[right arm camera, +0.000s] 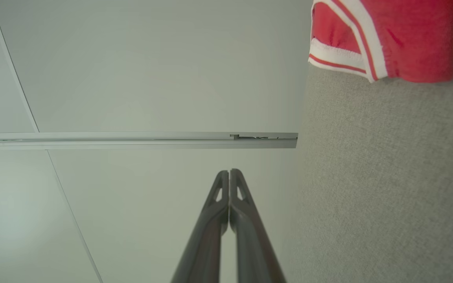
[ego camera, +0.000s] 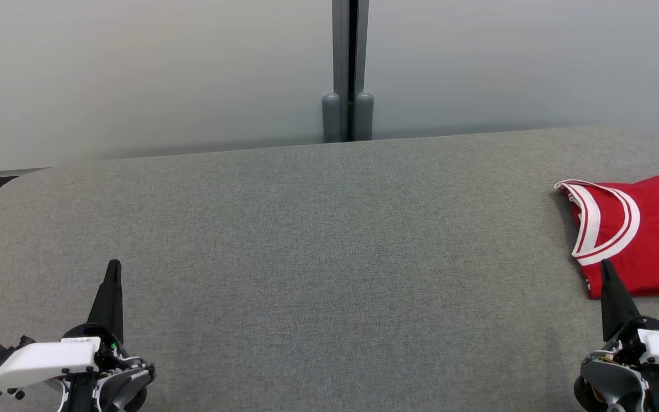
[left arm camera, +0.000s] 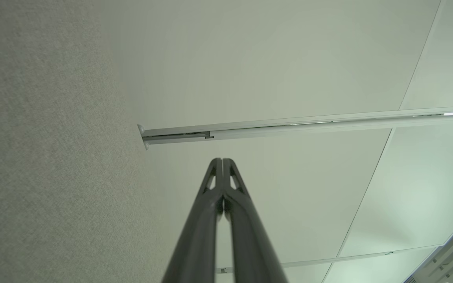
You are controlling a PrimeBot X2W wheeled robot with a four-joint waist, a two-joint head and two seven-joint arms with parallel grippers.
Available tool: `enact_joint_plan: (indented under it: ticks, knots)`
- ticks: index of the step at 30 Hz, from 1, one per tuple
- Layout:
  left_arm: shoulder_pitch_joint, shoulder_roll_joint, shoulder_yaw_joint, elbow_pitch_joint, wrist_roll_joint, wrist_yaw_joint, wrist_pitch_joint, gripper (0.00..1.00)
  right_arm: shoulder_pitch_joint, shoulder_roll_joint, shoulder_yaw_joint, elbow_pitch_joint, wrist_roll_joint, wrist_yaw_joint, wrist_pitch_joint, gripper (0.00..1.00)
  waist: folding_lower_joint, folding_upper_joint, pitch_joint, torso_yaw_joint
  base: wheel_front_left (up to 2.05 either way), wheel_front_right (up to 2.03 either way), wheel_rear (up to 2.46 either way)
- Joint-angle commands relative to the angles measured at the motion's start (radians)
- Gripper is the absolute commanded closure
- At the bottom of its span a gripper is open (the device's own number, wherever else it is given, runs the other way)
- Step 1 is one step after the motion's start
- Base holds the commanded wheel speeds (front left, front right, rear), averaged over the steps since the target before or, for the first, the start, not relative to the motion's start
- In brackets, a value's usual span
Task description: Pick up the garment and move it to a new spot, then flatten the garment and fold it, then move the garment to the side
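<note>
Red garment in right wrist view, grey tabletop in left

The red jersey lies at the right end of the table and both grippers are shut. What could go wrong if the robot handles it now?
1. The jersey runs past the right edge of the head view, so a grasp might be badly placed.
2. The right gripper is shut, with its tip near the jersey's edge. Moving forward could push the cloth instead of gripping it.
3. The left gripper is far across the table, so it may struggle to reach.
</note>
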Motion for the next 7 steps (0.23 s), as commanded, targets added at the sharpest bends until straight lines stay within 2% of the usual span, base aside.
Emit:
enact_joint_plan:
  ticks: [1,7]
  knots:
    - [-0.014,0.002,0.004,0.001,0.008,-0.005,0.002,1.00,-0.011,-0.001,-0.001,0.002,-0.005,0.000,0.004,1.00,0.0000,0.0000,0.000,0.000,0.00,0.00,0.00]
    - [-0.014,0.002,0.004,0.001,0.006,-0.005,0.002,1.00,-0.011,0.000,-0.002,0.002,-0.006,0.000,0.004,1.00,0.0000,0.0000,0.000,0.000,0.00,0.00,0.00]
